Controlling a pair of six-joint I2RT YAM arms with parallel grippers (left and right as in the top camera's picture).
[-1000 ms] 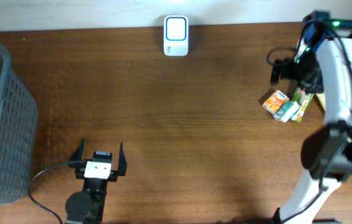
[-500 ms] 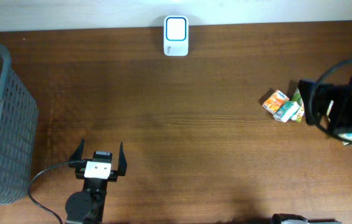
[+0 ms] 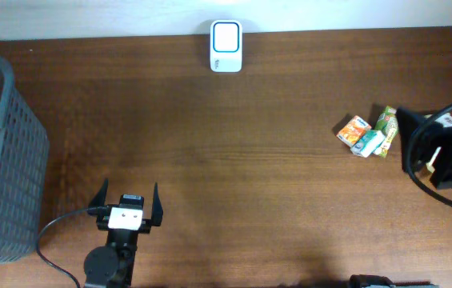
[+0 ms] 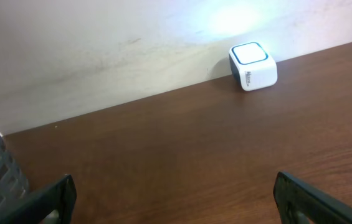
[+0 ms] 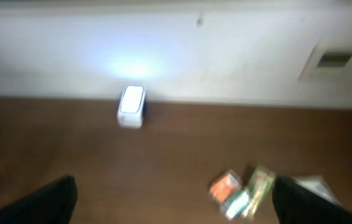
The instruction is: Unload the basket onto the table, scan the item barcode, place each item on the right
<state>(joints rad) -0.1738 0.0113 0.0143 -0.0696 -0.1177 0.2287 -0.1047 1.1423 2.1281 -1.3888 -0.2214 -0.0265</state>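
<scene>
Packets (image 3: 363,136), three small ones bunched so that they touch, lie flat on the desk (image 3: 250,184). They are well to the right of the scanner (image 3: 226,46) and nearer the front edge than it is. An orange packet (image 3: 354,129) is closest to the scanner, a white-and-teal packet (image 3: 368,143) lies against it, and a green packet (image 3: 385,128) is farthest from the scanner. The print on them is too small to pick out a barcode.

The right arm (image 3: 450,156) hangs just beside the bunch, on the side away from the scanner. The right jaws stand wide with nothing between them, and their dark fingertips (image 5: 45,202) fill the lower corners of the blurred wrist view.

The scanner itself, a white box with a blue-rimmed face, sits close by the pale wall (image 3: 90,16) at the back of the desk. The left arm (image 3: 118,248) is near the front edge, left of the scanner and well apart from it. The left jaws point toward the wall, wide and holding nothing.

A grey mesh basket (image 3: 2,160) stands far left of the scanner, at the desk's end. A black cable (image 3: 54,228) loops out from the left arm.
</scene>
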